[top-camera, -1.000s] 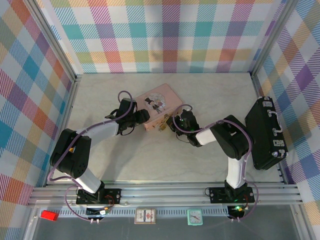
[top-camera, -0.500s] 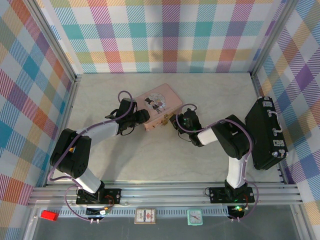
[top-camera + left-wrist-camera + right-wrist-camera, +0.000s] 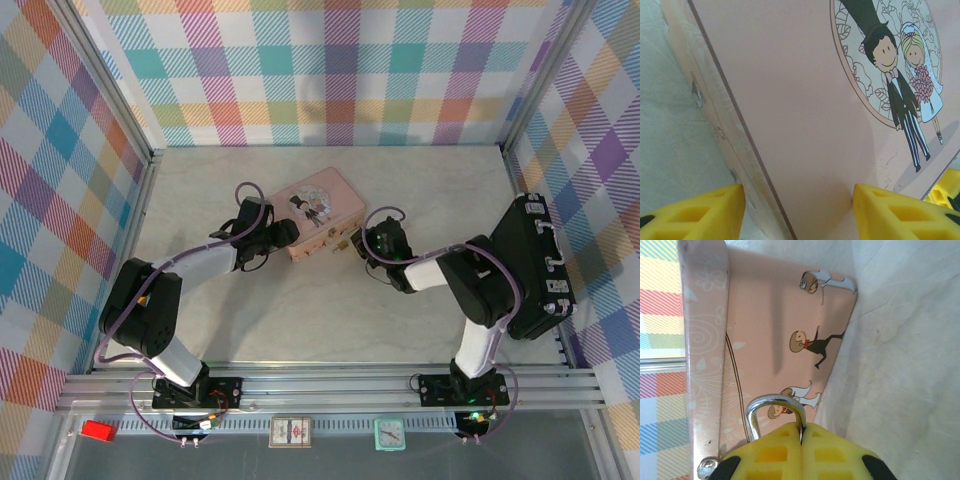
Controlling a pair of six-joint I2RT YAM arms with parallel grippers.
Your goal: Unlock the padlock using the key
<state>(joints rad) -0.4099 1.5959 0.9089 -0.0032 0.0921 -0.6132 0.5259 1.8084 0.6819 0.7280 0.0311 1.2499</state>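
Right wrist view is showing the right gripper (image 3: 801,432) pinching shut on the tiny padlock (image 3: 752,421). Its thin silver shackle is looping out from between the yellow fingertips, just beside the front wall of the pink rectangular metal tin (image 3: 770,315), while the lock's body is hiding behind the fingertips. The shackle's long axis is running in line with the fingers and pointing at the tin, so the keyhole end is probably facing back into the gripper.

Top external view is placing this gripper (image 3: 358,243) at the tin's near right side and the left gripper (image 3: 288,235) at its near left corner. Left wrist view is showing the left gripper (image 3: 797,200) part-spread, its fingers straddling that corner and seemingly clamping it. Where the key is lying I cannot tell. The right arm is the one nearer the lock.
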